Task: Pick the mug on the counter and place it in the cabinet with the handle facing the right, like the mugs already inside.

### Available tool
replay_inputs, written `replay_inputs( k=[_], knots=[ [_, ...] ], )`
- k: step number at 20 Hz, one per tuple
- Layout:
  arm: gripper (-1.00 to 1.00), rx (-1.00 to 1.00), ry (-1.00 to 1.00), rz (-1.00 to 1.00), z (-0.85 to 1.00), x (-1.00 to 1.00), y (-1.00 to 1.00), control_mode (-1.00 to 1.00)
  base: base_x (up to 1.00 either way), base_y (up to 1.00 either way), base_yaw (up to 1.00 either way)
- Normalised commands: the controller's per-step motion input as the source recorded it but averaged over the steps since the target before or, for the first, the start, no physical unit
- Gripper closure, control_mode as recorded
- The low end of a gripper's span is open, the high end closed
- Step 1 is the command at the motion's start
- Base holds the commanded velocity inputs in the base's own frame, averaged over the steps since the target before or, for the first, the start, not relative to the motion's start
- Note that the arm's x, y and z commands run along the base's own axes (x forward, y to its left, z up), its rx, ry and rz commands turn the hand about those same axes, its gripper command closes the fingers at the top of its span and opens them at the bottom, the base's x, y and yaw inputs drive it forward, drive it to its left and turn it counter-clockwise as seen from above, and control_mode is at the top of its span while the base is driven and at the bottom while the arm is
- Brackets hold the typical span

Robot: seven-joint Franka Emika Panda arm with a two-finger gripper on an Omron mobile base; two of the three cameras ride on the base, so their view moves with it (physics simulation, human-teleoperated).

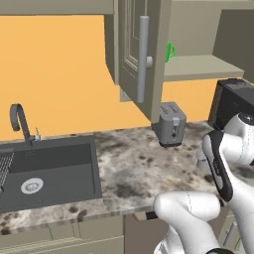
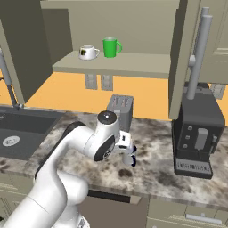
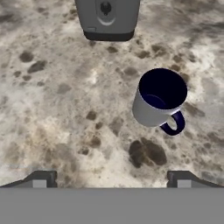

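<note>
The mug stands upright on the speckled counter: pale grey outside, dark inside, with its dark loop handle pointing to the lower right of the hand view. My gripper hovers over the counter, open, with nothing between its fingertips; the mug lies ahead of them and slightly right, apart from both. In the right base view the mug sits just below my hand. The cabinet is open, its door swung out. On its shelf stand a green mug and a white mug.
A grey toaster stands just beyond the mug, by the wall. A black coffee machine is on the right. The sink and faucet are to the left. The open cabinet door overhangs the counter.
</note>
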Motion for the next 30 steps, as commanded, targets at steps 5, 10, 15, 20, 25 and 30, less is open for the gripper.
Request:
replay_inputs(
  k=[5,10,15,20,25,30],
  knots=[
    [-1.00,0.00,0.00,0.00,-0.24,0.09,-0.28,-1.00,0.00,0.00,0.00],
    [-1.00,0.04,0.00,0.00,-0.18,0.23,-0.31,-1.00,0.00,0.00,0.00],
    [-1.00,0.07,0.00,0.01,-0.17,0.25,-0.30,-1.00,0.00,0.00,0.00],
    [-1.00,0.06,0.00,0.03,-0.17,0.18,-0.25,-1.00,0.00,0.00,0.00],
    [-1.00,0.06,0.00,0.02,-0.20,0.27,-0.17,-1.00,0.00,0.00,0.00],
    [-1.00,0.02,0.00,0.04,-0.22,0.24,-0.12,-1.00,0.00,0.00,0.00]
  ],
)
